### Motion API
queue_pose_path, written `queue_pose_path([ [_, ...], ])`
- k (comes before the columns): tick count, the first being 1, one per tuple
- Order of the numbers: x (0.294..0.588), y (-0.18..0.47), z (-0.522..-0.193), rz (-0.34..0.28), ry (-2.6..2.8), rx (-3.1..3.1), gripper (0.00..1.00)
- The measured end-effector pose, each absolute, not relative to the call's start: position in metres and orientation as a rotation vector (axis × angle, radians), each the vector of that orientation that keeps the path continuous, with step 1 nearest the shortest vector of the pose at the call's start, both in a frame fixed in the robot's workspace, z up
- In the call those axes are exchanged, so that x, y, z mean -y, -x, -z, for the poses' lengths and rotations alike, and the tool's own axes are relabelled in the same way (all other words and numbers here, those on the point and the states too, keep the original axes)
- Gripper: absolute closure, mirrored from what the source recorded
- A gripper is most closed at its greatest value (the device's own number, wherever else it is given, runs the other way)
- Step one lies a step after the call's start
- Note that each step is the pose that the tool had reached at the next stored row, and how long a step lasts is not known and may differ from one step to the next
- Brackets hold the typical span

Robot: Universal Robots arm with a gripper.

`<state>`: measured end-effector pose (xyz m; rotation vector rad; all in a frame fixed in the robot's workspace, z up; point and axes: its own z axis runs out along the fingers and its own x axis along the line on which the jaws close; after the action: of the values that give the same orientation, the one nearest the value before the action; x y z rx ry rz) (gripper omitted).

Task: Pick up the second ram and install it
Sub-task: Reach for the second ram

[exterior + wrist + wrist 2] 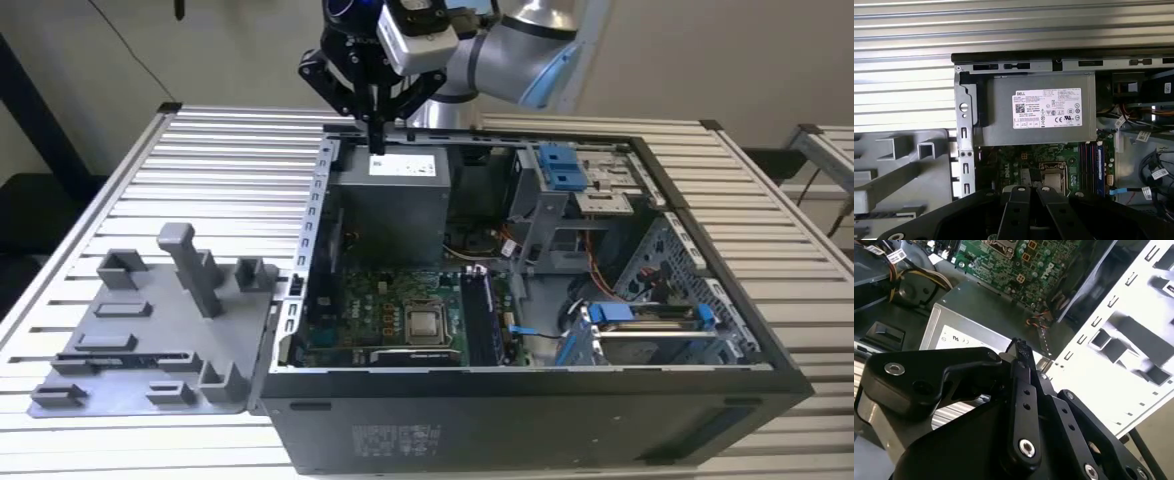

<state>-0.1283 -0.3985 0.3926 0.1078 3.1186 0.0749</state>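
hovering above the grey power supply (400, 215) and its white label (404, 165), the claw (378, 147) is pinched together.

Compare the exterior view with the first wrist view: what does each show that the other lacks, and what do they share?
Exterior view: the arm's silver elbow, blue drive brackets, the case's dark near wall. First wrist view: white-tagged cables. Shared: the gripper over the grey power supply, the motherboard, the grey holder tray.
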Motion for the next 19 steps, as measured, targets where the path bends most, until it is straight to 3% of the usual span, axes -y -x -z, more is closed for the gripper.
queue_pose_path([
  [19, 0.399, 0.163, -0.393, -0.075, -0.102, -3.127, 0.89],
])
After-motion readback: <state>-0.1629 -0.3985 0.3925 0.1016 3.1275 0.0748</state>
